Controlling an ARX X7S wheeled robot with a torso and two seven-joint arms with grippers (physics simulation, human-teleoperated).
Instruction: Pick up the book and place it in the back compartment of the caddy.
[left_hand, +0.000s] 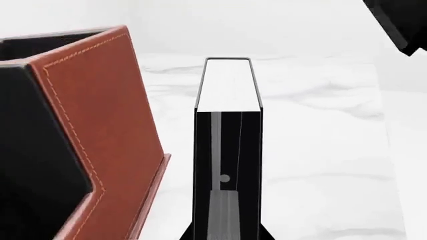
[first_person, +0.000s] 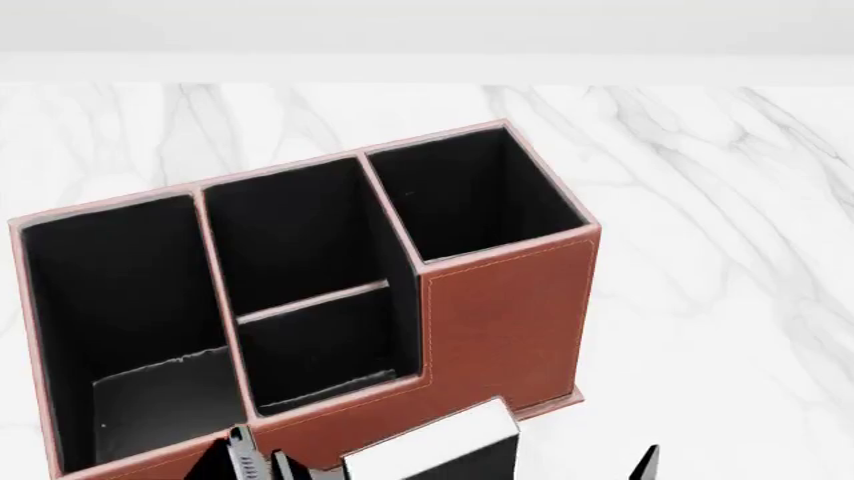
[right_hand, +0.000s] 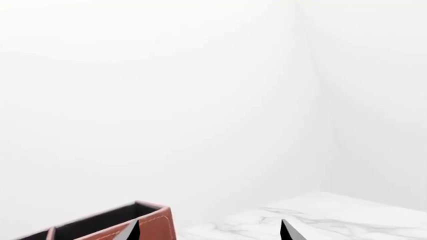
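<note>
Caddy: reddish-brown leather look, fine grain, satin sheen, pale stitching along edges; lining matt black, faintly reflective on pocket floors. Book: smooth black hardcover, glossy enough to show streaked reflections; page edges white, papery. Tabletop: white marble with grey veins, polished. Gripper fingertips: black, matt, plastic-looking. Wall: plain white, matt.

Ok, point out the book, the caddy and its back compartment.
book (left_hand: 227, 85): left wrist view, white page edges.
caddy (first_person: 507, 320): head view, brown front wall.
back compartment (first_person: 320, 345): head view, black lining below the pale divider.
</note>
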